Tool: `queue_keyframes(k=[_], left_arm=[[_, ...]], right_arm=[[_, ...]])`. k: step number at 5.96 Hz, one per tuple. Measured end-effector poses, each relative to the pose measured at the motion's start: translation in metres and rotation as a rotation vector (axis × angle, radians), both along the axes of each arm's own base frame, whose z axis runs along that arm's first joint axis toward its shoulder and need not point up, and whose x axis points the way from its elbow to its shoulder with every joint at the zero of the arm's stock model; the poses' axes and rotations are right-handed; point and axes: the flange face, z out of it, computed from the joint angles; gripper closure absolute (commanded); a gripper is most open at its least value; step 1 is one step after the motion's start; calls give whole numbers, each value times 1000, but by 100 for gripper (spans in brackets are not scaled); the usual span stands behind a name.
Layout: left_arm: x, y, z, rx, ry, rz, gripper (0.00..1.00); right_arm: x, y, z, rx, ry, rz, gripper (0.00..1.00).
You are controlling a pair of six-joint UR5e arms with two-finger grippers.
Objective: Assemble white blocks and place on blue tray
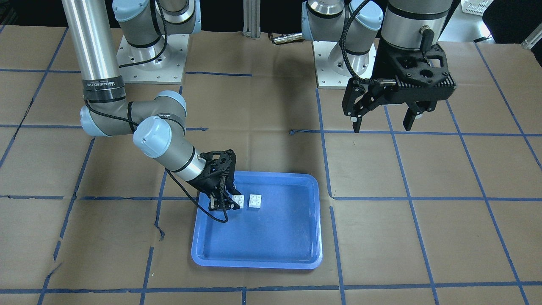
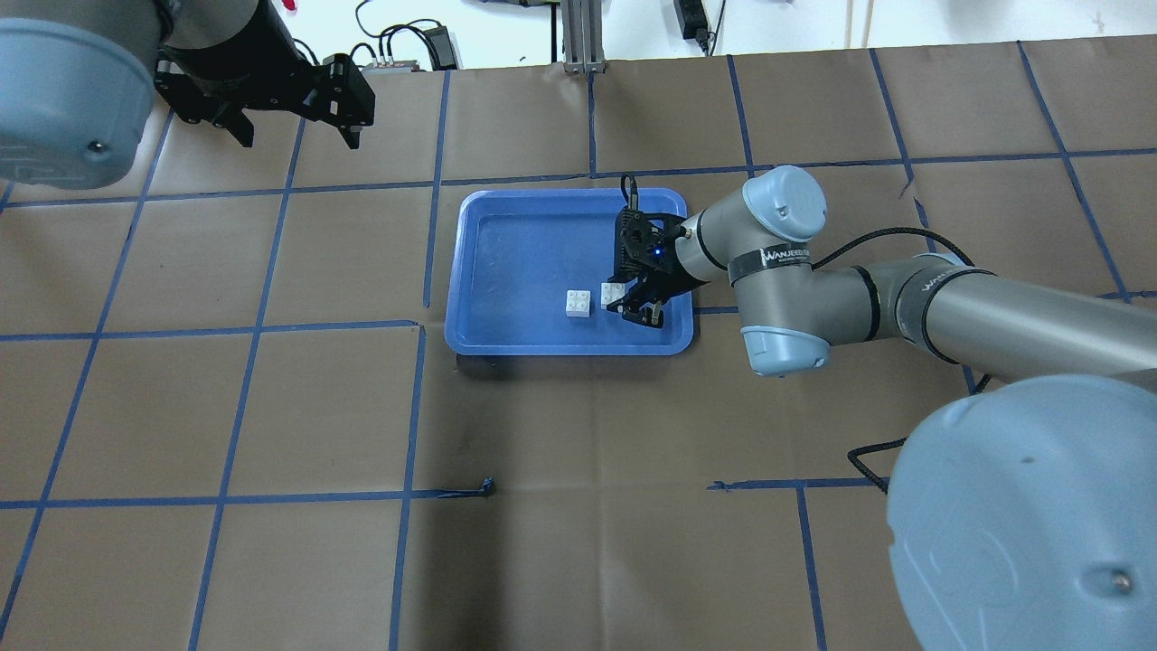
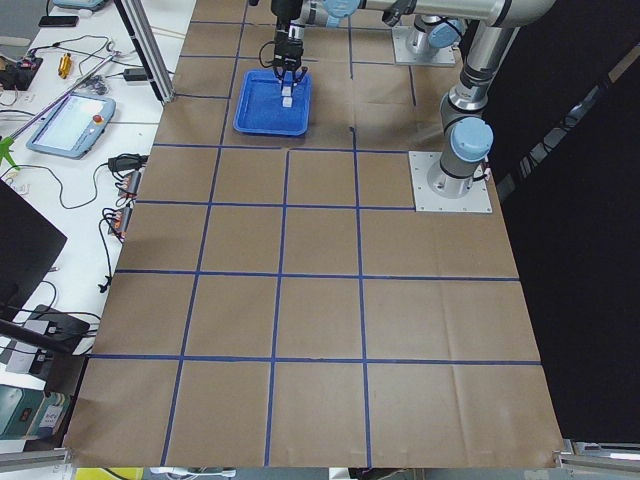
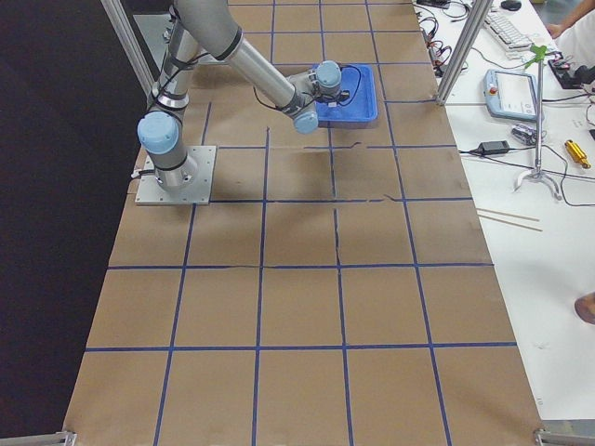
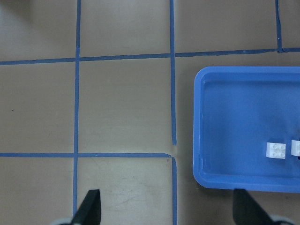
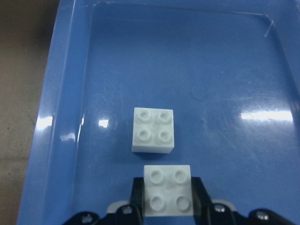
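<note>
Blue tray: 2 white blocks inside, apart, studs up. Right jaws clamp 1; left jaws wide.

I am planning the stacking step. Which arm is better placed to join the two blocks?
Right. The right end effector is in the tray, holding one block beside the other block. The left end effector hangs open, far off.

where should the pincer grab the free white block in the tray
Grip the free white block from above by the two opposite side walls that don't face the other block: it lies flat, studs up, on the blue tray, and the gap between blocks is narrow.
</note>
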Motion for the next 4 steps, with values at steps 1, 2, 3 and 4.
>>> queue_keyframes(k=[1, 2, 3, 4], left_arm=[[2, 0, 1, -3, 0, 2, 1], [3, -1, 1, -6, 1, 2, 1], [3, -1, 1, -7, -1, -6, 1], [3, -1, 2, -7, -4, -17, 1]], right_arm=[[4, -2, -1, 3, 0, -1, 71], [8, -3, -3, 5, 5, 0, 71], [10, -3, -4, 8, 8, -4, 71], [10, -3, -4, 12, 8, -9, 71]])
